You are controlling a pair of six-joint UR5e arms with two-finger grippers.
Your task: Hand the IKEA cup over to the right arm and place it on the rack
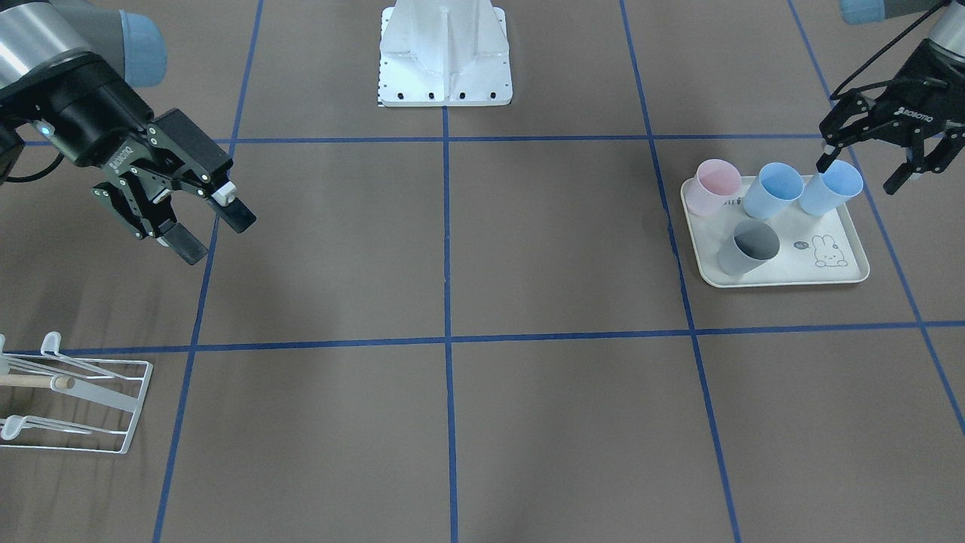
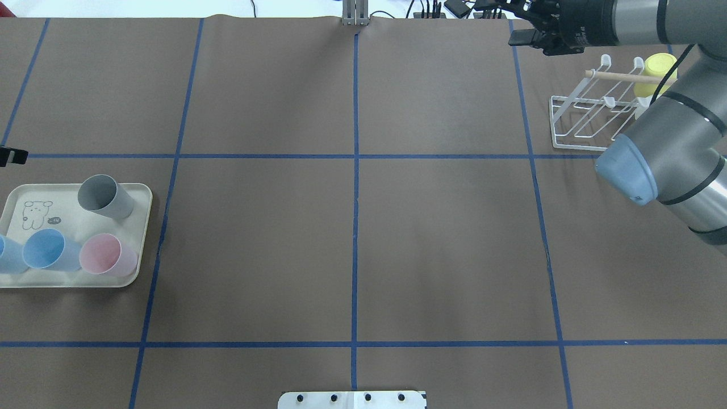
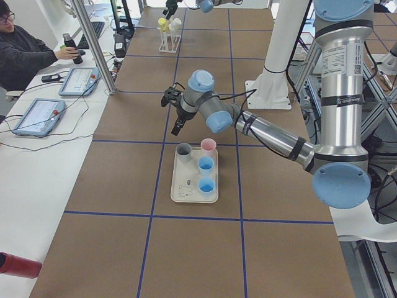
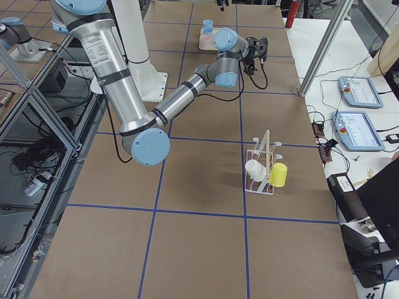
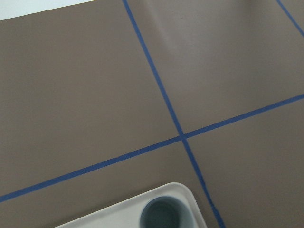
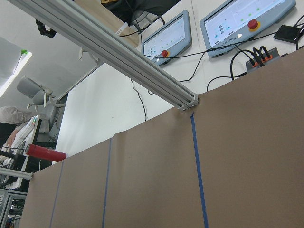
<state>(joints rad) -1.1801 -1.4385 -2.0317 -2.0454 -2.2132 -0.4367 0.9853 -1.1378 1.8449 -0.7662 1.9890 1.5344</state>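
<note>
Several cups stand on a cream tray [image 1: 844, 275]: a pink cup [image 1: 715, 187], two blue cups [image 1: 776, 190] [image 1: 833, 188] and a grey cup [image 1: 748, 246]. My left gripper [image 1: 862, 172] hangs open in the air by the tray, holding nothing and touching no cup. The left wrist view shows only the grey cup [image 5: 161, 216] at the tray's corner. Far across the table my right gripper [image 1: 215, 232] is open and empty, raised above the table. The white wire rack [image 2: 588, 113] with its wooden dowel stands near the right arm.
A yellow cup [image 4: 278, 174] and a white cup [image 4: 255, 169] hang on the rack. The robot's white base [image 1: 445, 56] is mid-table at the edge. A person sits at a side desk [image 3: 22, 53] with tablets. Blue tape lines grid the brown table.
</note>
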